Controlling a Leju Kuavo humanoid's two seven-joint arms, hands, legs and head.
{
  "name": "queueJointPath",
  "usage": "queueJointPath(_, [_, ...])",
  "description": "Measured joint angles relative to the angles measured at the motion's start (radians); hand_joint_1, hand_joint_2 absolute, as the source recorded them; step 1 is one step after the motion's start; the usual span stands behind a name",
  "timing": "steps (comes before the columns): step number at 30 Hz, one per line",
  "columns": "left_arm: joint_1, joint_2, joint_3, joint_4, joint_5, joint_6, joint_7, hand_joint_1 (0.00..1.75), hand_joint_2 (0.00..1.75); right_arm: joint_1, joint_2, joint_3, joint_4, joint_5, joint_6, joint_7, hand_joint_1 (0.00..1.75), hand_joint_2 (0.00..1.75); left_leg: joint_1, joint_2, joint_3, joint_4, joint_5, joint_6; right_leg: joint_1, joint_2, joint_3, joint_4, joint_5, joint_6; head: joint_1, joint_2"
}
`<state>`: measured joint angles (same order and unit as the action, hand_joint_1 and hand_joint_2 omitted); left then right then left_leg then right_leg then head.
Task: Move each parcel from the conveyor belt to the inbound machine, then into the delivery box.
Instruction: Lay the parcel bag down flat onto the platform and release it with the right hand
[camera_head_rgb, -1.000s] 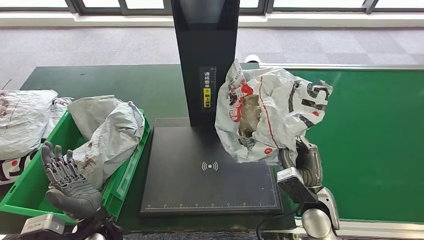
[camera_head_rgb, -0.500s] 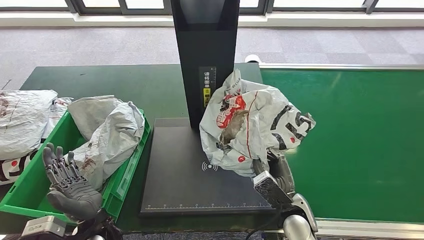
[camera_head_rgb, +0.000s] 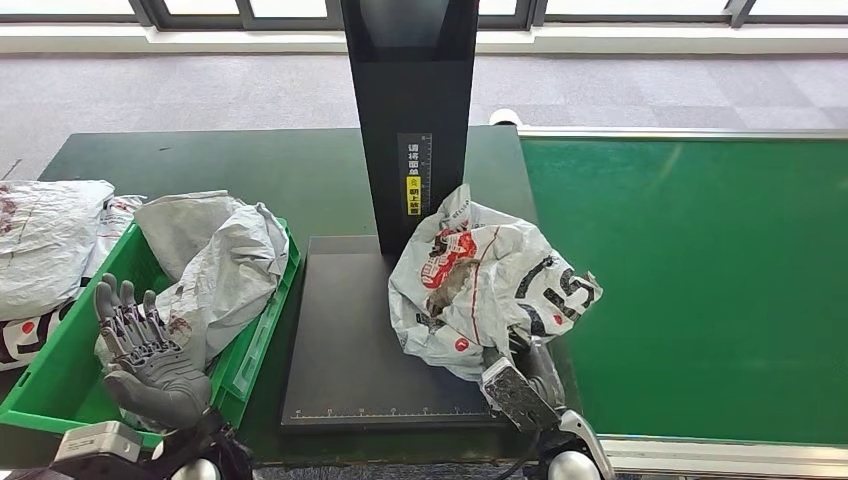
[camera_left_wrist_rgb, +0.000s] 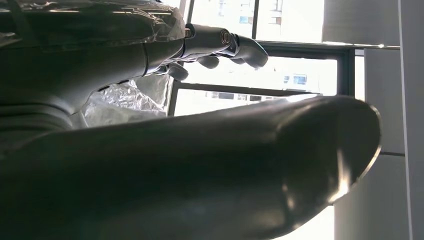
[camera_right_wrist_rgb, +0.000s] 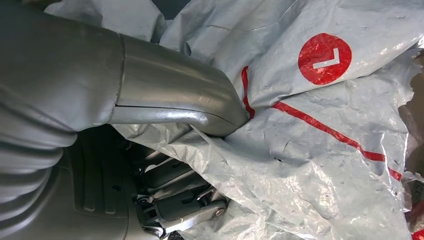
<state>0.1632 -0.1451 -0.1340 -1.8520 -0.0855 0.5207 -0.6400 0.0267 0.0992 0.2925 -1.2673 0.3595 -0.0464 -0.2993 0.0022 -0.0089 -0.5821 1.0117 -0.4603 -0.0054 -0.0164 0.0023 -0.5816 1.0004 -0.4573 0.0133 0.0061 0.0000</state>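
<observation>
A crumpled white plastic parcel (camera_head_rgb: 485, 285) with red and black print lies over the right side of the black scanner platform (camera_head_rgb: 350, 350) of the inbound machine. My right hand (camera_head_rgb: 525, 375) grips its near lower edge; in the right wrist view the thumb (camera_right_wrist_rgb: 175, 100) presses into the parcel's white film (camera_right_wrist_rgb: 320, 125). My left hand (camera_head_rgb: 145, 355) is held up with fingers spread and empty, over the near end of the green delivery box (camera_head_rgb: 50, 385). A grey-white parcel (camera_head_rgb: 215, 260) lies in that box.
The machine's black column (camera_head_rgb: 412, 110) rises behind the platform. The green conveyor belt (camera_head_rgb: 700, 270) runs along the right. More white parcels (camera_head_rgb: 45, 240) lie on the dark table left of the box.
My right hand has carried the parcel left and down, from over the belt's edge onto the scanner platform. My left hand has barely shifted.
</observation>
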Motion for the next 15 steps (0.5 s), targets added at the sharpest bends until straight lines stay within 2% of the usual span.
queueJointPath(9, [-0.008,-0.003,-0.003,0.011,-0.001,0.000,0.002,0.00,0.00,0.011,0.000,0.001,0.002,-0.006,-0.003,0.005,1.75,1.75,0.000,0.000,0.000,0.000,0.000,0.000,0.000,0.000,0.000,0.000,0.000,0.000,0.000,0.000])
queueJointPath(10, [-0.008,-0.004,-0.003,0.012,-0.002,-0.001,0.004,0.00,0.00,0.012,0.000,0.001,0.002,-0.012,-0.003,0.006,1.69,1.75,0.000,0.000,0.000,0.000,0.000,0.000,0.000,0.000,0.000,0.000,0.000,0.000,0.000,0.000])
queueJointPath(13, [-0.013,-0.006,-0.004,0.017,-0.007,-0.004,0.010,0.00,0.00,0.020,0.000,0.001,0.001,-0.029,0.002,0.008,0.39,1.75,0.000,0.000,0.000,0.000,0.000,0.000,0.000,0.000,0.000,0.000,0.000,0.000,0.000,0.000])
queueJointPath(14, [-0.016,-0.007,-0.004,0.020,-0.009,-0.006,0.012,0.00,0.00,0.024,0.000,0.001,0.001,-0.034,0.003,0.008,0.01,1.75,0.000,0.000,0.000,0.000,0.000,0.000,0.000,0.000,0.000,0.000,0.000,0.000,0.000,0.000])
queueJointPath(15, [-0.021,-0.007,-0.004,0.023,-0.010,-0.007,0.013,0.00,0.00,0.028,0.000,0.001,0.001,-0.041,0.003,0.008,0.00,1.75,0.000,0.000,0.000,0.000,0.000,0.000,0.000,0.000,0.000,0.000,0.000,0.000,0.000,0.000])
